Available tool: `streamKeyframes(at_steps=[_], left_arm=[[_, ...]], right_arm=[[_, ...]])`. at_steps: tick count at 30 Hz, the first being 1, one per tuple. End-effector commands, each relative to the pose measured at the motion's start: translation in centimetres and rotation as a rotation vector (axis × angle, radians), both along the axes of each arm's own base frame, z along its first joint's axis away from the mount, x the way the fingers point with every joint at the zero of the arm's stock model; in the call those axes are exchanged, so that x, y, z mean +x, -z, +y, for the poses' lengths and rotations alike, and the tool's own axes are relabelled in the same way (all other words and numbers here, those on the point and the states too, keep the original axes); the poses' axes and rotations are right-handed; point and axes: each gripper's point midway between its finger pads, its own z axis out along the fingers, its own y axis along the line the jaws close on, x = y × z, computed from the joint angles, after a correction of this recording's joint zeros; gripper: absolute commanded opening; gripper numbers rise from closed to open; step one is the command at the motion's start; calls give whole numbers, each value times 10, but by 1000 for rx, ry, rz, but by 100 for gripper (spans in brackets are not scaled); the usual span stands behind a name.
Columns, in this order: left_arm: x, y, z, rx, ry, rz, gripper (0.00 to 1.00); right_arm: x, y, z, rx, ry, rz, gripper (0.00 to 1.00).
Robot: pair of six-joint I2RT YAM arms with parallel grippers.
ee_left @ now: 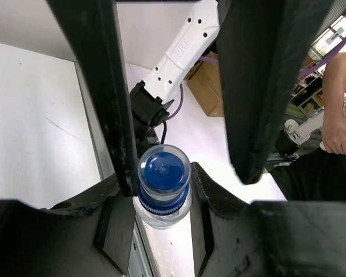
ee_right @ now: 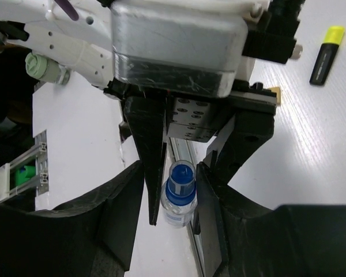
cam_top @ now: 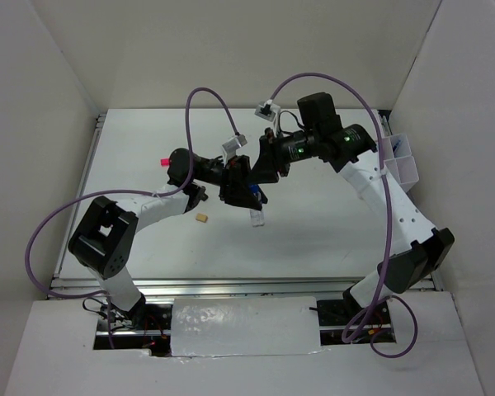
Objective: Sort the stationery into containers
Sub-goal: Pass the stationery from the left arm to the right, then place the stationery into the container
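Observation:
The tiny blue-capped bottle [ee_left: 163, 183] hangs above the table between both grippers; it also shows in the right wrist view [ee_right: 179, 195] and as a blue spot in the top view [cam_top: 256, 195]. My left gripper [cam_top: 249, 190] is shut on it, with its fingers [ee_left: 203, 219] snug against both sides. My right gripper [ee_right: 170, 193] is open, and its wider jaws straddle the bottle and the left fingers. The organiser tray [cam_top: 398, 158] stands at the far right. The bottle's clear body hangs just below the grippers.
A tan eraser [cam_top: 201, 218] lies left of centre, and its edge peeks out in the right wrist view [ee_right: 275, 94]. A pink highlighter tip [cam_top: 163, 160] shows behind the left arm. A yellow highlighter [ee_right: 327, 49] lies on the table. Purple cables loop over both arms.

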Motion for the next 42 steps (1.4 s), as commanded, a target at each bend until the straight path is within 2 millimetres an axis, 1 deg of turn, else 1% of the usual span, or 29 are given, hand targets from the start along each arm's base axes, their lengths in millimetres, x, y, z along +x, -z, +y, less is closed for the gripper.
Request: streamKeyframes(at_steps=[1, 6, 10, 13, 14, 16, 17, 19, 20, 21, 22, 24, 25, 26, 27, 28, 29, 30, 31, 32, 33, 34, 35, 36, 38, 39, 40, 41, 42], left_arm=[[-3, -14, 0, -60, -6, -88, 0], [-3, -15, 1, -62, -4, -87, 0], [-2, -14, 0, -59, -3, -85, 0], [-2, -14, 0, -58, -4, -84, 3], [-2, -13, 0, -56, -4, -81, 6], [-2, -13, 0, -54, -4, -79, 20], [-1, -13, 0, -56, -6, -81, 28], [0, -12, -1, -42, -8, -64, 55], [0, -12, -1, -44, -11, -76, 73], [2, -9, 0, -26, -15, -51, 85], [4, -7, 0, -26, -25, -61, 99], [12, -3, 7, 7, -66, -17, 99], [23, 1, 13, 9, -105, -43, 99], [25, -2, 17, 14, -124, -55, 99], [33, 9, 19, 53, -156, -54, 99], [40, 12, 24, 72, -189, -70, 99], [42, 10, 28, 92, -221, -91, 99], [50, 22, 33, 163, -275, -126, 99], [54, 25, 36, 194, -310, -155, 99], [58, 18, 39, 211, -342, -192, 99], [68, 31, 48, 287, -411, -177, 99], [76, 33, 53, 314, -457, -168, 99], [82, 36, 59, 335, -493, -156, 99], [95, 41, 72, 362, -559, -143, 99], [105, 44, 86, 380, -636, -106, 99], [119, 47, 97, 401, -716, -104, 99], [125, 48, 103, 413, -749, -98, 99], [130, 50, 107, 429, -775, -104, 99], [136, 52, 113, 451, -806, -108, 99]], right_arm=[[-3, 8, -2, -8, -15, 9, 48], [-5, 16, -3, -23, -16, 34, 47], [-4, 16, -2, -19, -16, 30, 42], [-4, 11, -2, -7, -20, 24, 33], [-4, 9, -1, -1, -25, 21, 27], [-4, 4, -1, 7, -29, 8, 21], [-3, 2, -1, 10, -27, -2, 15], [1, -5, -4, 17, -10, -27, 9], [3, -8, -5, 22, -6, -37, 3], [6, -13, -8, 27, 13, -56, 1], [10, -17, -13, 33, 30, -65, 0], [11, -27, -20, 47, 51, -90, 0], [16, -30, -27, 49, 76, -97, 0], [16, -31, -32, 51, 86, -102, 0], [14, -35, -38, 53, 100, -115, 0], [18, -35, -45, 49, 127, -119, 0], [17, -38, -53, 47, 146, -144, 0], [18, -37, -59, 40, 163, -150, 0], [22, -34, -68, 22, 198, -165, 0], [26, -33, -84, 4, 246, -191, 0], [31, -30, -95, -12, 287, -202, 0], [40, -23, -108, -51, 351, -212, 0], [51, -27, -132, -67, 449, -245, 0], [57, -25, -145, -89, 510, -259, 0], [81, -19, -194, -198, 732, -324, 0], [88, -10, -212, -249, 811, -330, 0], [99, -11, -245, -326, 946, -379, 0], [104, -10, -272, -368, 1041, -393, 0], [106, 0, -292, -407, 1109, -383, 0]])
